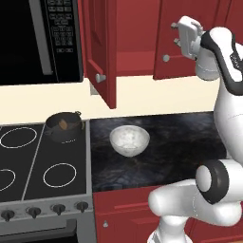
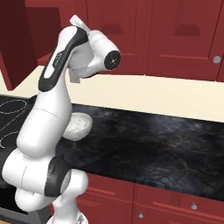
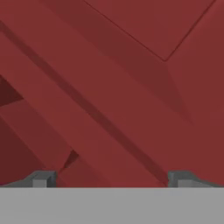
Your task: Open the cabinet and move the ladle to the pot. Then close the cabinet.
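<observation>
End effector (image 3: 109, 179) open, empty — close before the cabinet (image 1: 137, 38), left door swung out. One ladle (image 1: 63, 124) lies in the one pot (image 1: 64, 127), far left of tabletop (image 1: 180, 142) — axis indiscernible.

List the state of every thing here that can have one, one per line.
cabinet: left door swung open, right door shut.
ladle: brown bowl end showing inside the pot.
pot: upright on the rear right burner.
pale bowl: upright on the dark counter, apart from the pot.
pincer: open, empty, close to a red cabinet panel.
microwave: door shut.
</observation>
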